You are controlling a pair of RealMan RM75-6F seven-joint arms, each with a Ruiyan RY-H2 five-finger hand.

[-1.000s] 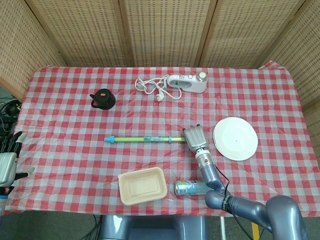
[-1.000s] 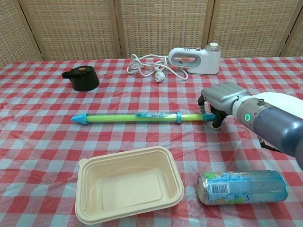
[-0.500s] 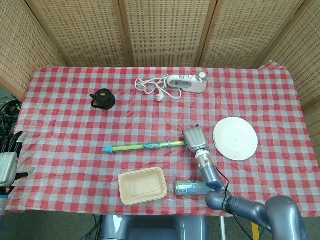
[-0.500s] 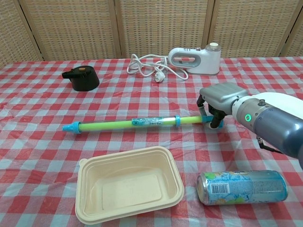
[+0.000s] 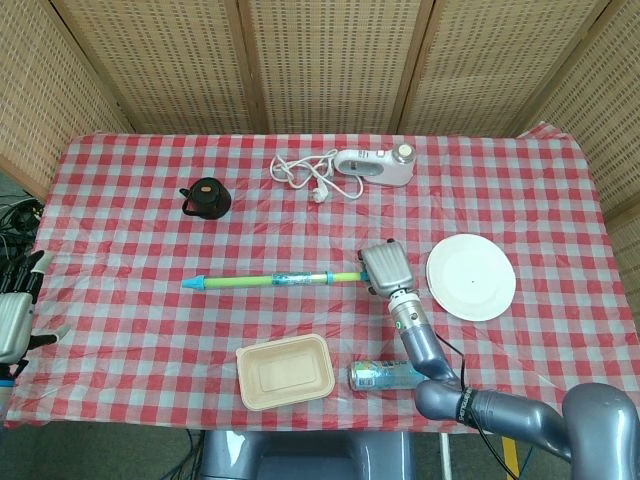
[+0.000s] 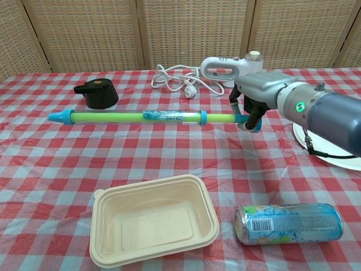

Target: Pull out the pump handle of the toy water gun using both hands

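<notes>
The toy water gun (image 5: 275, 279) is a long green tube with a blue tip at its left end. My right hand (image 5: 383, 268) grips its right end, the pump handle side, and holds it level above the tablecloth. In the chest view the water gun (image 6: 141, 117) hangs clear of the cloth, with the right hand (image 6: 254, 100) curled around its blue end. My left hand (image 5: 14, 318) is off the table's left edge, far from the gun, with fingers apart and nothing in it. It does not show in the chest view.
A beige food container (image 6: 152, 226) and a lying drink can (image 6: 289, 223) sit near the front edge. A white plate (image 5: 470, 277) lies to the right of my right hand. A black lid (image 6: 96, 94) and a white corded appliance (image 6: 231, 71) sit further back.
My right hand has lifted the water gun off the cloth; it now hangs level. The left hand has barely shifted.
</notes>
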